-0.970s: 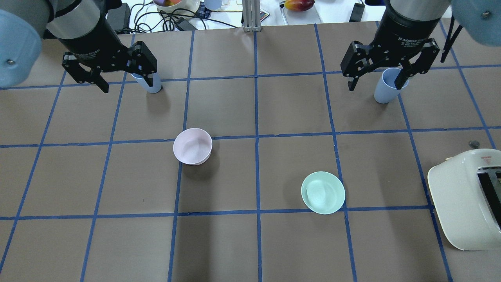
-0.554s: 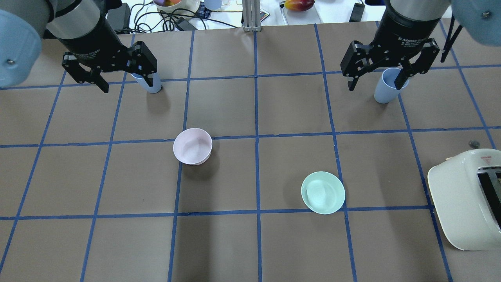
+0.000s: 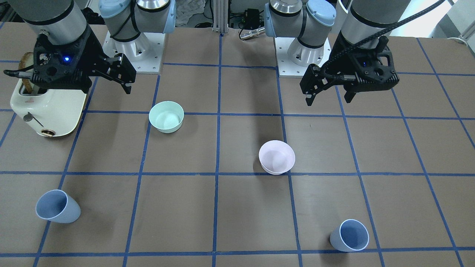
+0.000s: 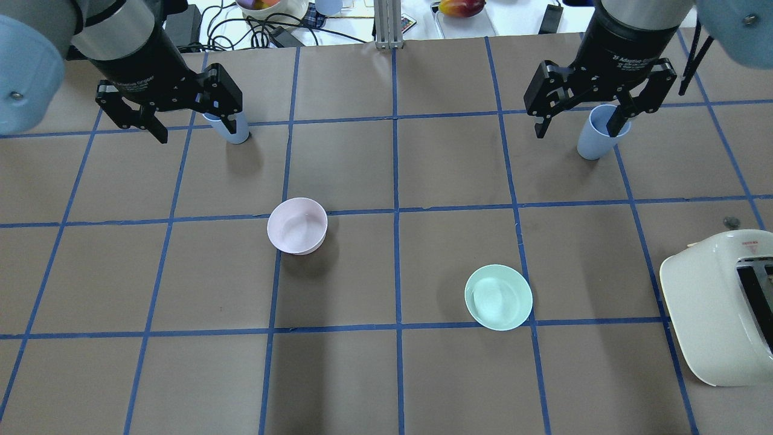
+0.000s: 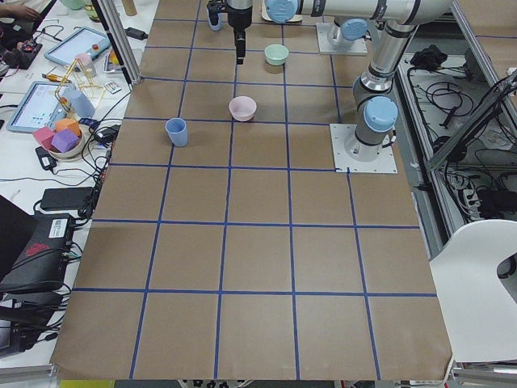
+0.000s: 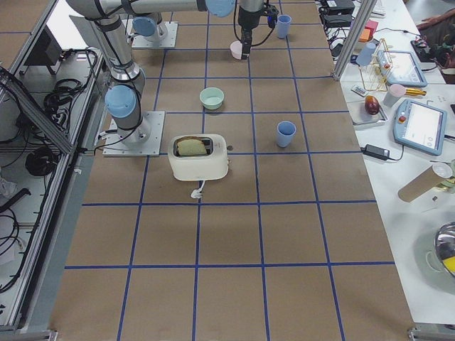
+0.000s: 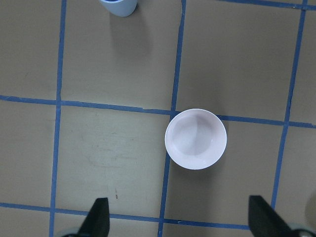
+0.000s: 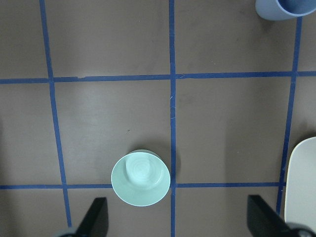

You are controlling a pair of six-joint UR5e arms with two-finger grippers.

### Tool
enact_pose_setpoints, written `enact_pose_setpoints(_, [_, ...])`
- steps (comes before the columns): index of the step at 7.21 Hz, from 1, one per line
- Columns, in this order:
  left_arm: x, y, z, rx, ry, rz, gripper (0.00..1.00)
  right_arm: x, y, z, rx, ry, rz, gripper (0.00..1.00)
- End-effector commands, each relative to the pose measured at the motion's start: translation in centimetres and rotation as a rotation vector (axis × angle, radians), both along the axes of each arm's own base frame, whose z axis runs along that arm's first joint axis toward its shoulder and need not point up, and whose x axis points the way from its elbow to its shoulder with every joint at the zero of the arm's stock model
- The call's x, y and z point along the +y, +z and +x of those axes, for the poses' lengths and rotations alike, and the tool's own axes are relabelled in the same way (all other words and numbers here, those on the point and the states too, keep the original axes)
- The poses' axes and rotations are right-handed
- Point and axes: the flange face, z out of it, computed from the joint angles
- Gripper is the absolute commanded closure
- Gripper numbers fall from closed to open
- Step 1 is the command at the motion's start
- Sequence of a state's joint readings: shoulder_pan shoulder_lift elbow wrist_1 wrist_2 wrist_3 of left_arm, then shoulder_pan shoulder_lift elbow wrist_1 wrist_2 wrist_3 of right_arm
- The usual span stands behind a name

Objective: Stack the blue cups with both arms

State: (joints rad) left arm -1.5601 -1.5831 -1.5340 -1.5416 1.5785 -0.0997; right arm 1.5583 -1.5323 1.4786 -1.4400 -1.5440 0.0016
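Left fingers (image 4: 156,128) and right fingers (image 4: 539,125) are spread wide, holding nothing.
The left cup (image 4: 238,132) and right cup (image 4: 590,145) stand far apart on the bench (image 4: 453,163); reach forward, drop straight, squeeze gently.

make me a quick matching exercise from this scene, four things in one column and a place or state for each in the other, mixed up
1 pink bowl
2 mint-green bowl
3 toaster
4 left gripper

A open, holding nothing
B bread in its slot
C bowl nearest the toaster
D bowl on the robot's left

Pairs: 1-D, 2-C, 3-B, 4-A
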Motion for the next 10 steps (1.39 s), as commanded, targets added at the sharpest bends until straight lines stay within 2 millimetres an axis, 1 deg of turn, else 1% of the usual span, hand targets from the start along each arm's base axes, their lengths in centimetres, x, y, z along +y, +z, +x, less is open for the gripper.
enact_pose_setpoints(1, [0.0,0.0,0.0,0.000,-0.001,0.000,0.00,0.1,0.2,0.0,-0.004,-0.002,-0.003,0.00])
enact_pose_setpoints(2, [-0.8,-0.7,0.1,0.001,-0.006,0.000,0.00,0.0,0.4,0.0,-0.002,0.000,-0.008,0.00])
enact_pose_setpoints(3, [-2.7,-1.7,0.1,0.009,-0.014,-0.038,0.00,0.0,0.5,-0.1,-0.001,-0.001,-0.010,0.00])
enact_pose_setpoints(4, [-5.1,-3.3,0.1,0.008,-0.036,-0.055,0.00,0.0,0.2,-0.1,0.007,0.010,-0.004,0.00])
enact_pose_setpoints(5, [-9.0,-5.9,0.5,0.001,-0.100,-0.063,0.00,0.0,0.2,-0.1,0.006,0.010,-0.005,0.00])
enact_pose_setpoints(6, [-13.5,-8.5,0.8,-0.005,-0.115,-0.073,0.00,-0.1,0.1,-0.3,0.008,0.007,-0.002,0.00])
enact_pose_setpoints(7, [-17.7,-10.7,1.3,-0.018,-0.145,-0.064,0.00,-0.3,-0.4,-0.7,0.006,0.001,0.009,0.00])
enact_pose_setpoints(8, [-22.0,-13.2,2.7,-0.024,-0.169,-0.065,0.00,-0.2,-0.5,-0.7,0.004,0.001,0.010,0.00])
enact_pose_setpoints(9, [-24.8,-15.7,4.6,-0.025,-0.177,-0.053,0.00,-0.4,-0.6,-0.8,0.006,-0.002,0.012,0.00])
enact_pose_setpoints(10, [-26.1,-18.1,5.0,-0.022,-0.195,-0.029,0.00,-0.9,-0.4,-1.7,0.004,0.001,-0.002,0.00])
